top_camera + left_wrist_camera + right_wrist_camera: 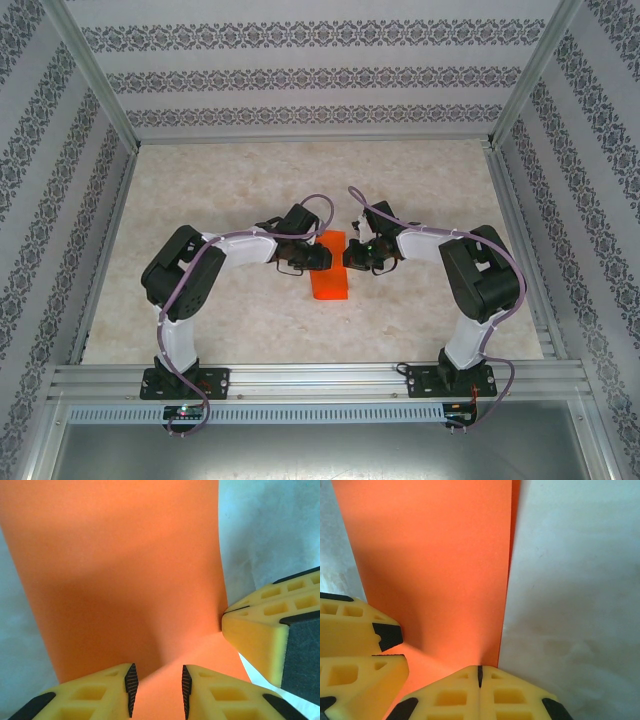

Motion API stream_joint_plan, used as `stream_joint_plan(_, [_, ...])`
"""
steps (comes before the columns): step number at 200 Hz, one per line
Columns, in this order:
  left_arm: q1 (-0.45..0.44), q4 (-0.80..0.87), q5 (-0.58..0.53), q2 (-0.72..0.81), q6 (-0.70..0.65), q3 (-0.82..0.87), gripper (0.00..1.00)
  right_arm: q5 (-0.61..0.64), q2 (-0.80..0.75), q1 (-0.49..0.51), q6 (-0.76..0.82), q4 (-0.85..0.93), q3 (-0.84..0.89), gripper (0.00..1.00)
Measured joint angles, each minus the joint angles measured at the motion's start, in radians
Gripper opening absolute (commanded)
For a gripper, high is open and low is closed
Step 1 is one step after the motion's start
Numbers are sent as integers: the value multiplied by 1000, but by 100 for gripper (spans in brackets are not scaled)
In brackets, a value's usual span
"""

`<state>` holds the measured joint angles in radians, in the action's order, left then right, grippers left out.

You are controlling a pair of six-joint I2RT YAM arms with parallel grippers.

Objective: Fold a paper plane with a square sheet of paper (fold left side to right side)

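Four fingers [100,695] gather over one narrow orange sheet of paper [330,280]

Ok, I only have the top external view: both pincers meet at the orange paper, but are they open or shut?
Observer: The right wrist view shows the right pincer shut, tips set at one long edge of the paper.
Operator: And the left one?
Observer: In its wrist view the left pincer stands open, orange paper showing through the gap.
Operator: Single layer?
Observer: No; the right wrist view shows a second layer peeking out along that edge.
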<state>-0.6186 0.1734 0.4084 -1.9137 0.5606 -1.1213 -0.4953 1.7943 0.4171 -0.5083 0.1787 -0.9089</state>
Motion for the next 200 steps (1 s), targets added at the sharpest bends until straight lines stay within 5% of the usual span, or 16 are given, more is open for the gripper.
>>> stream_joint_plan(110, [100,-4,-20,151,-11,151,32,1,2,0,11,12,-8,0])
stream_joint_plan(200, [17,-116,66,52,-3,36,32,1,2,0,11,13,-8,0])
